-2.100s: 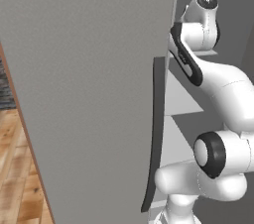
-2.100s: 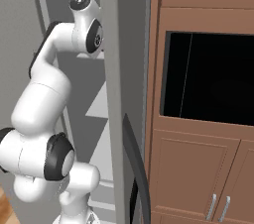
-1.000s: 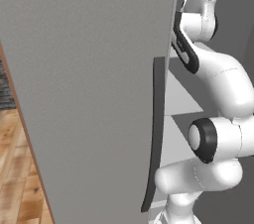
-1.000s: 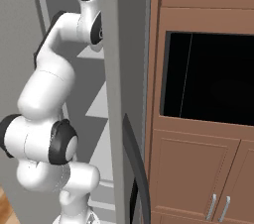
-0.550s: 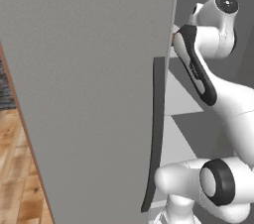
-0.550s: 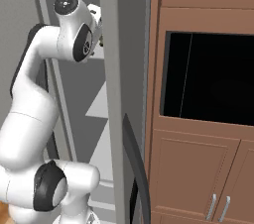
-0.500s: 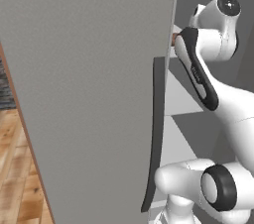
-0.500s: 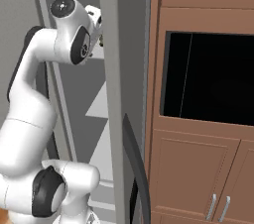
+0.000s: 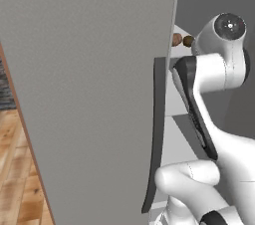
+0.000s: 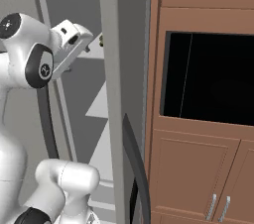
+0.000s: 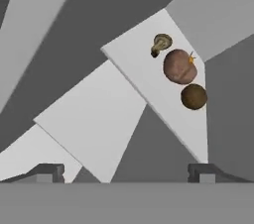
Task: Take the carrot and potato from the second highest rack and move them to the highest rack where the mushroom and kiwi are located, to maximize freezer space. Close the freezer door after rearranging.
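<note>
While the gripper [image 11: 126, 169] stands wide open and empty before the highest rack [image 11: 144, 77], where carrot [image 11: 191, 58], potato [image 11: 179, 66], mushroom [image 11: 160, 44] and kiwi [image 11: 194, 96] crowd together, closing the freezer door [image 9: 89, 94] risks striking the arm.

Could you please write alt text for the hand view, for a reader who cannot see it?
Inside the dark grey freezer, a flat pale grey shelf plate holds a small tan mushroom, a reddish-brown potato, a dark brown round kiwi and a sliver of bright orange carrot peeking from behind the potato. The open gripper has its dark fingertips spread at the bottom, holding nothing.
</note>
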